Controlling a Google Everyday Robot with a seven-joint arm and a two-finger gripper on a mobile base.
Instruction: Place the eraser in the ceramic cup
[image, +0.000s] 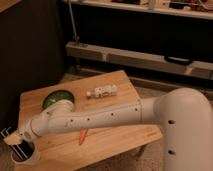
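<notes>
The white ceramic cup (26, 157) stands at the table's near left corner. My gripper (17, 145) is at the end of the long white arm, right over the cup's rim. A dark slim shape at the gripper's tip, part of its own fingers (14, 150), shows above the cup.
A green bowl (57, 99) sits on the wooden table (120, 130) behind the arm. An orange carrot (82, 136) lies near the front edge under the forearm. A small white object (101, 92) lies at mid-table. Dark shelving stands behind.
</notes>
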